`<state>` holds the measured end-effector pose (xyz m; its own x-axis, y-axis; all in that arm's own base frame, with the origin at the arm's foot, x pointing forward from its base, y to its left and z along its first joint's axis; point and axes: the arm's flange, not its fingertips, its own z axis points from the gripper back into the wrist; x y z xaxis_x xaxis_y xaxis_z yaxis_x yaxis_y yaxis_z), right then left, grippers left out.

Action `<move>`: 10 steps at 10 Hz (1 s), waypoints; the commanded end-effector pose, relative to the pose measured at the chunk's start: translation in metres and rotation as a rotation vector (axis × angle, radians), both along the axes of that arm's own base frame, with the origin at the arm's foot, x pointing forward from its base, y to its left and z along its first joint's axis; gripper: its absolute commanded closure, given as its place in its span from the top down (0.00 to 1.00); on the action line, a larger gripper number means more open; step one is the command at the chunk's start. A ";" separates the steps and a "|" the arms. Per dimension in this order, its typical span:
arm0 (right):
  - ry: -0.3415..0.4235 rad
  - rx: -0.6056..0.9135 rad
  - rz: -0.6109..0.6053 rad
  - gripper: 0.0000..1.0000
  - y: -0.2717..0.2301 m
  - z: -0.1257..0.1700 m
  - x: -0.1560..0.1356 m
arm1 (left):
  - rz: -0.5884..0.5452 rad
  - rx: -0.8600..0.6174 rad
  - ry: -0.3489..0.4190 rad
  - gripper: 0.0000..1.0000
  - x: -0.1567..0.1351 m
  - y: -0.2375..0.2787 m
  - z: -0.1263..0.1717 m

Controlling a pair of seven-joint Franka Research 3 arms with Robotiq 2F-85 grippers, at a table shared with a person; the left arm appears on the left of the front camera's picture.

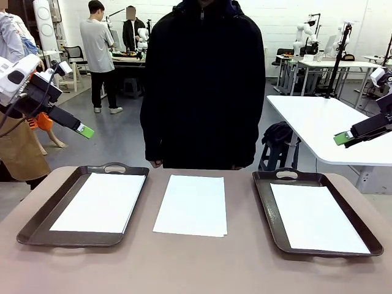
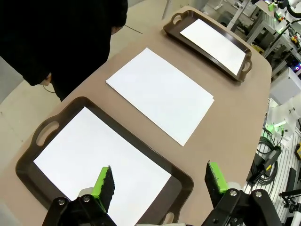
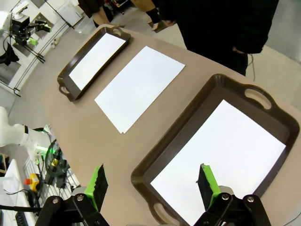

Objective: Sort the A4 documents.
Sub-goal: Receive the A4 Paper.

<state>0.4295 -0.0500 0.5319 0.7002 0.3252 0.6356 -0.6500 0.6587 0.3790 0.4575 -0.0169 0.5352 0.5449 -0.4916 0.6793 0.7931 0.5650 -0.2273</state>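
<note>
Plain white A4 documents lie in three places. A small stack point(image 1: 191, 205) point(image 2: 160, 93) point(image 3: 140, 86) rests on the bare table between two trays. One sheet point(image 1: 101, 202) point(image 2: 94, 160) lies in the left dark tray point(image 1: 38, 225) point(image 2: 181, 178). Another sheet point(image 1: 317, 217) point(image 3: 225, 155) lies in the right dark tray point(image 1: 267, 211) point(image 3: 188, 127). My left gripper point(image 1: 82, 130) point(image 2: 160, 179) hangs open high above the left tray, holding nothing. Above the table's right side, my right gripper point(image 1: 342, 138) point(image 3: 153, 181) is open too, with nothing between its fingers.
A person in a black jacket point(image 1: 202, 86) stands at the table's far edge, right behind the middle stack, hands down by the sides. Bare tan tabletop point(image 1: 196, 263) runs along the near edge. A white table point(image 1: 331, 122) stands beyond at the right.
</note>
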 end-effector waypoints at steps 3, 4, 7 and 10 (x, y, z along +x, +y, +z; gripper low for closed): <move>-0.003 0.021 0.004 1.00 0.001 0.000 0.001 | -0.004 0.001 -0.006 1.00 -0.001 0.000 0.001; -0.003 0.021 0.004 1.00 0.001 0.000 0.001 | -0.004 0.001 -0.006 1.00 -0.001 0.000 0.001; -0.003 0.021 0.004 1.00 0.001 0.000 0.001 | -0.004 0.001 -0.006 1.00 -0.001 0.000 0.001; -0.003 0.021 0.004 1.00 0.001 0.000 0.001 | -0.004 0.001 -0.006 1.00 -0.001 0.000 0.001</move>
<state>0.4295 -0.0500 0.5319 0.7002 0.3252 0.6356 -0.6500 0.6587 0.3790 0.4575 -0.0169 0.5353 0.5448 -0.4916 0.6793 0.7932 0.5650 -0.2273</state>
